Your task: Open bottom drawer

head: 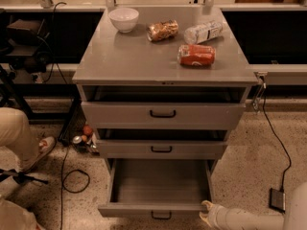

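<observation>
Bottom drawer pulled well out at the foot of the cabinet — plain grey tray showing, small black handle in front, gripper at its right front corner — half open, middle drawer just above.

gripper at right front corner of bottom drawer, arm behind it cut by lower-right edge | drawer handle left of gripper wholly in view above bottom edge | person's leg far left of gripper cropped | floor items up-left of gripper too small to identify
</observation>
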You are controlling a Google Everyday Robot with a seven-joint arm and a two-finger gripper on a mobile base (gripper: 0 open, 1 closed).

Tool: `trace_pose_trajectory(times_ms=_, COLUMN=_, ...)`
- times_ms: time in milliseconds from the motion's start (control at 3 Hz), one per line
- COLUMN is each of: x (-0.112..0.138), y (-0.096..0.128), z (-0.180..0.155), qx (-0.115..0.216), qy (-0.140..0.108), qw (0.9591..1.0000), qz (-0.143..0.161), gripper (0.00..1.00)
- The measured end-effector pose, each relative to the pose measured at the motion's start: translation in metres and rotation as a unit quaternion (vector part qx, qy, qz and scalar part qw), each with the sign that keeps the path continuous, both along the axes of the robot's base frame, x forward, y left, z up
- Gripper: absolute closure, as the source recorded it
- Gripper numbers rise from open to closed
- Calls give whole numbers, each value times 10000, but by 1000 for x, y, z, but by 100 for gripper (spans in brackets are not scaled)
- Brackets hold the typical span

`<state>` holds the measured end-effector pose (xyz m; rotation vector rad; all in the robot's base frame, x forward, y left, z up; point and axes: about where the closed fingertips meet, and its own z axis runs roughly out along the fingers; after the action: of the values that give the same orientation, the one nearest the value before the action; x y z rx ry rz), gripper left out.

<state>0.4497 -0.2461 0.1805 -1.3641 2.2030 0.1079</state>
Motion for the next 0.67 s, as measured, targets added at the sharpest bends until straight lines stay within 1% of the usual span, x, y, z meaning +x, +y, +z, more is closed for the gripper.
trace_pose_trajectory(times_ms=333, x=0, y=0, z=0, qx=1, qy=1, qw=10000, qz=0, gripper=20)
trace_pose_trajectory(times_ms=667, x=0, y=0, z=0, qx=1, qy=0, qw=10000, qz=1, gripper=0)
